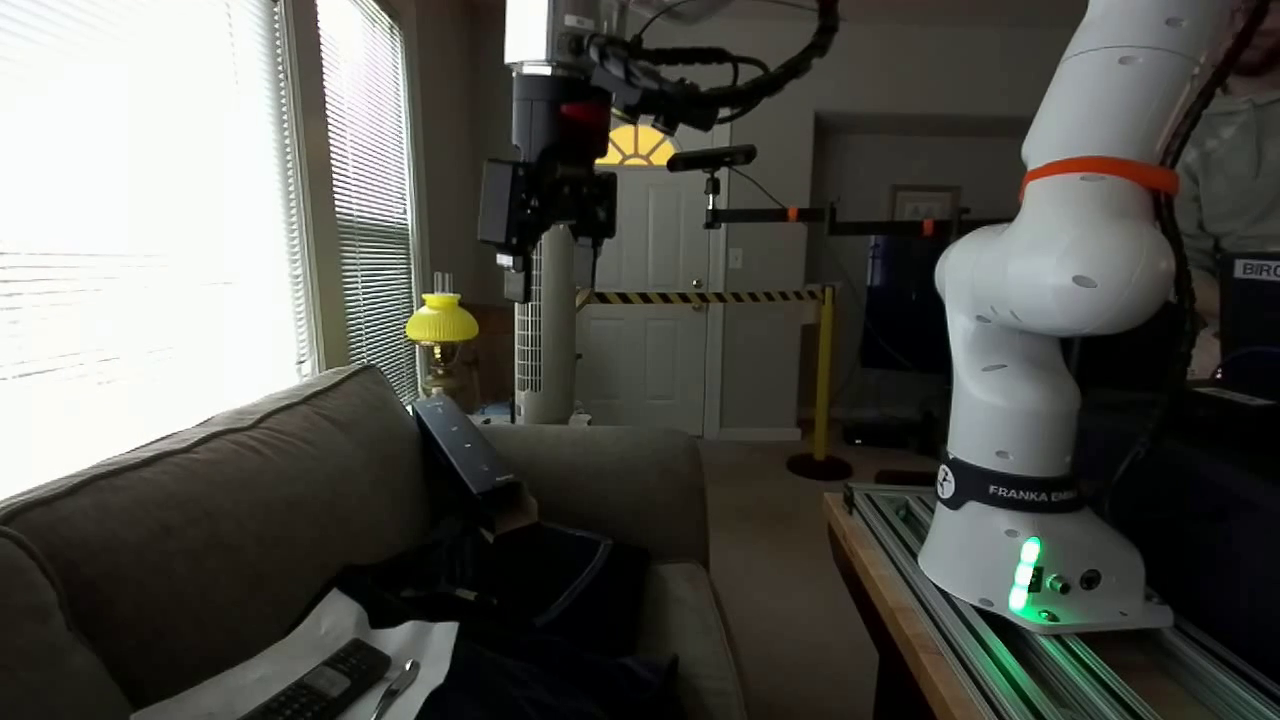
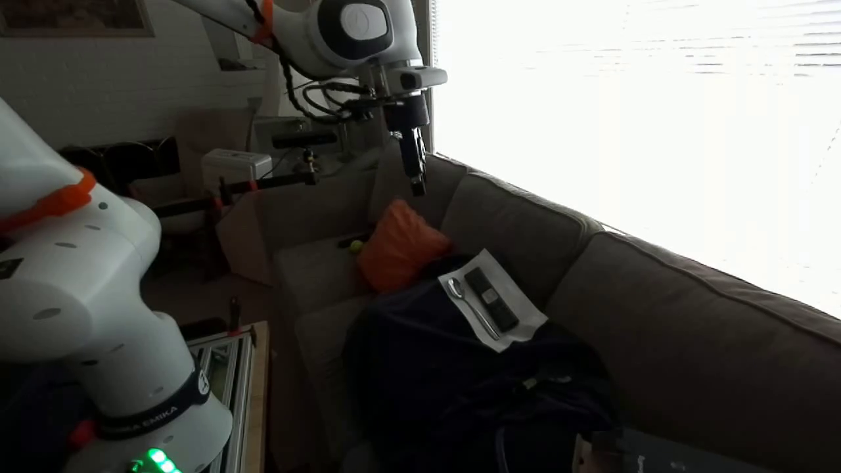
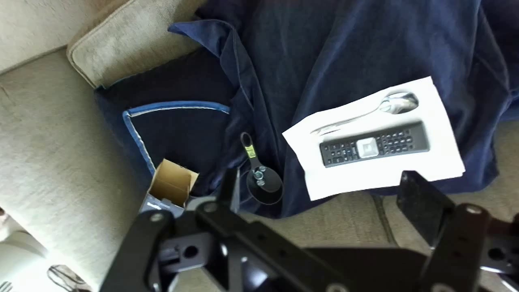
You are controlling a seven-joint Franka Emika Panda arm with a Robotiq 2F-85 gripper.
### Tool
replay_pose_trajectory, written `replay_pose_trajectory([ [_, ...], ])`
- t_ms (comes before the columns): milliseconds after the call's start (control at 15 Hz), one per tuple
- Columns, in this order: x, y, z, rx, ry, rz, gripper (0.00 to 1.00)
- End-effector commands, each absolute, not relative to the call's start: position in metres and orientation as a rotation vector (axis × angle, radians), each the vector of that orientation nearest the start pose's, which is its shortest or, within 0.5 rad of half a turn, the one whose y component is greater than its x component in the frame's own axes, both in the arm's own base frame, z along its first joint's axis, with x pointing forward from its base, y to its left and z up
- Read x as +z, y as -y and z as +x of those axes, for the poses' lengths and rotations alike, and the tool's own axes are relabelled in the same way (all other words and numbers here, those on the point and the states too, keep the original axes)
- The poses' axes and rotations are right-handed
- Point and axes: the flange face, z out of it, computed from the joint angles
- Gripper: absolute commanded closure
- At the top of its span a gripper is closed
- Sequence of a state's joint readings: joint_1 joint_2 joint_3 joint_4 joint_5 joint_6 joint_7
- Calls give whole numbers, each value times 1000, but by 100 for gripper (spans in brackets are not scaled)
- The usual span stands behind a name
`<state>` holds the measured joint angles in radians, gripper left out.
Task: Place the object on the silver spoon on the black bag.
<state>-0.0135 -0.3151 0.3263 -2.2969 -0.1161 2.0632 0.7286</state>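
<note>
While the 2 fingers [image 3: 423, 207] stand wide apart, the silver spoon [image 3: 396, 104] lies beside a remote control [image 3: 385, 142] on white paper [image 3: 357, 177] atop the black bag [image 3: 377, 44]. The Panda arm [image 1: 1060, 250] wears a band [image 1: 1010, 492] reading "FRANKA EMIKA"; in an exterior view, a cut-off label [image 1: 1258, 269] begins "BIR".

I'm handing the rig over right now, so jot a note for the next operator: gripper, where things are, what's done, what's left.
Gripper: open and empty, above the sofa.
Things: silver spoon and remote side by side on white paper, which lies on what is apparently the black bag. Small shiny bits, perhaps the object, sit in a black spoon, apparently also on the bag.
Done: no placing that I can see; nothing clear shows in the silver spoon's bowl.
Left: probably the whole pick and place. Confirm which object is meant first.
</note>
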Motion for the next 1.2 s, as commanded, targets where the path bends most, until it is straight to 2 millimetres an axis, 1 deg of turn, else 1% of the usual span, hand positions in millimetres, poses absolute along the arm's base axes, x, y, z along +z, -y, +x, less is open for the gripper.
replay_pose_trajectory([
  [0, 443, -130, 490, -247, -930, -3165, 0],
  [200, 412, -120, 517, -236, -1200, -3111, 0],
  [267, 400, -121, 524, -182, -1289, -3101, 0],
  [333, 389, -121, 530, -176, -1378, -3070, 0],
  [467, 366, -126, 544, -128, -1547, -3006, 0],
  [667, 335, -139, 558, -56, -1771, -2898, 0],
  [733, 325, -143, 561, -55, -1805, -2879, 0],
  [800, 317, -148, 565, -45, -1787, -2851, 0],
  [867, 309, -152, 567, 7, -1775, -2854, 0],
  [933, 301, -156, 570, -4, -1763, -2850, 0],
  [1133, 281, -159, 574, 28, -1659, -2849, 0],
])
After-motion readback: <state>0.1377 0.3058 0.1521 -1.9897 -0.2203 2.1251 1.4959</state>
